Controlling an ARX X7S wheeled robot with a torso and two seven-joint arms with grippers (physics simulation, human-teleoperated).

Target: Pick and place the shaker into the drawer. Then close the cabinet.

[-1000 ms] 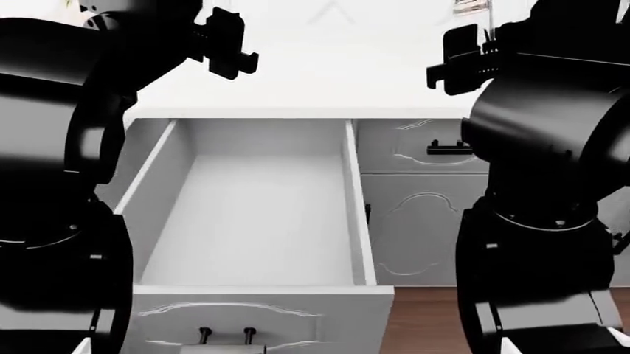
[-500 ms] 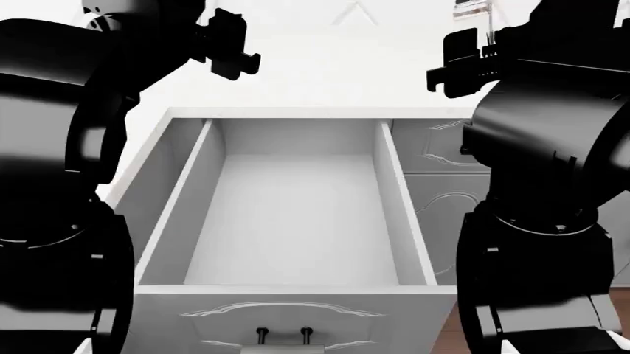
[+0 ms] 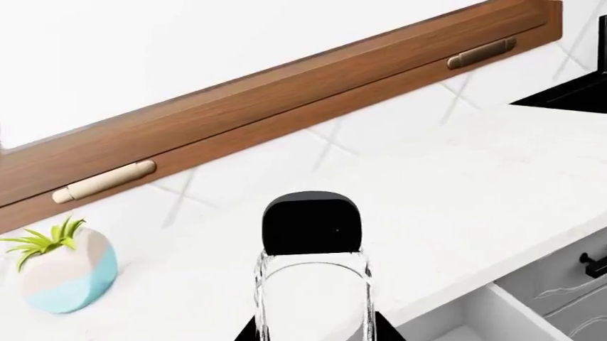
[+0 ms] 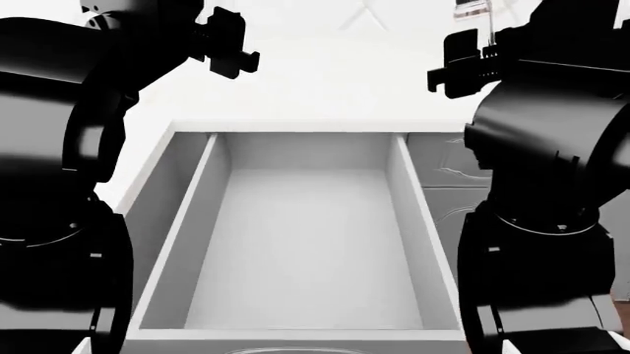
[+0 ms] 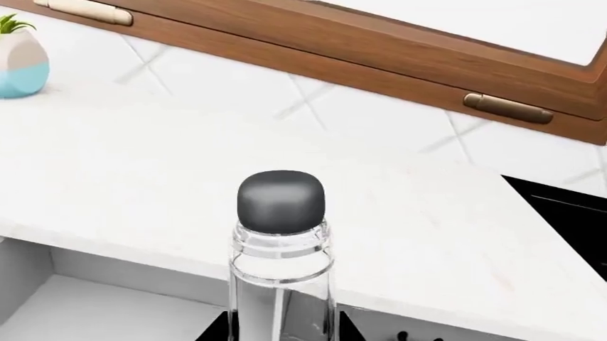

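Glass, clear, with a rounded dark cap: shaker [image 5: 281, 270], upright and close in front of the right wrist camera, raised over the front edge of the worktop [image 5: 124, 177]. Visible in the head view only as a faint glint at the top [image 4: 473, 11]. Dark right fingers [image 5: 213, 332] flanking its base on both sides, narrow; judged closed on it, contact itself cut off by the frame.

Similar clear bottle [image 3: 313, 291] with a squarer black cap in front of the left wrist camera. Left fingers [image 3: 249, 332] seen only as dark slivers at its foot; cannot tell whether holding or merely near.

Handling, judged: light, rigid, smooth-walled, so slippery and breakable. Best taken low on the straight body, below the neck, never by the cap. Firm squeeze, no sudden tilt.

Room: drawer [image 4: 295, 243] pulled far out below, wide and deep, floor bare, straight walls all round. Plenty of space for lowering between the arms. Cabinet [image 4: 443, 199] front partly hidden behind the right arm. Black sink [image 5: 569, 213] toward the right end of the worktop, plant pot [image 5: 21, 67] at the back left, brown wall cabinet [image 5: 379, 50] above; all well apart from the drop path.
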